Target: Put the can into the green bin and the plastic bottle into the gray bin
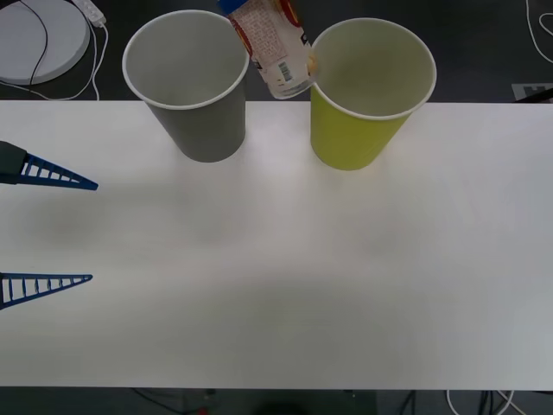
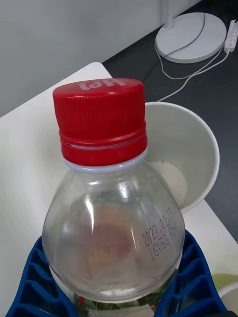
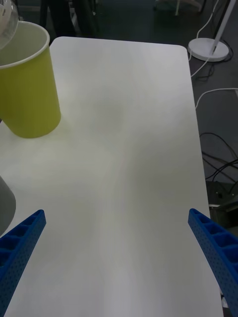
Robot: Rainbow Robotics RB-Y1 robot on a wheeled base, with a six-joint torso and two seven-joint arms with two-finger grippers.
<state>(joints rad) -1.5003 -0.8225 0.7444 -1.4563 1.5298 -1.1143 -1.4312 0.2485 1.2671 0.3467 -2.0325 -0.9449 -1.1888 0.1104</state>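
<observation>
Right tool [image 2: 116, 297] is clamped on the plastic bottle [image 2: 111, 218], its blue ribbed fingers [image 2: 193, 282] pressing the clear body from both sides below the shoulder. In the front view the plastic bottle [image 1: 272, 43] hangs tilted above the far edge of the worktop [image 1: 276, 259], between the gray bin [image 1: 192, 82] and the green bin [image 1: 367, 91], with its lower end just beside the green bin's rim. Its red cap [image 2: 101, 121] points up, away from the open mouth of the gray bin [image 2: 186, 148], whose pale inside shows beyond it in the right wrist view.

Both bins stand upright and near each other at the far side of the worktop, the gray one on the robot's left, the green one on its right. The green bin [image 3: 27, 84] also shows in the left wrist view, upright on the white surface.

Left tool [image 1: 52, 229] sits at the left edge of the worktop, well apart from the bins, its two blue fingers [image 1: 60, 175] spread wide with nothing between them.
</observation>
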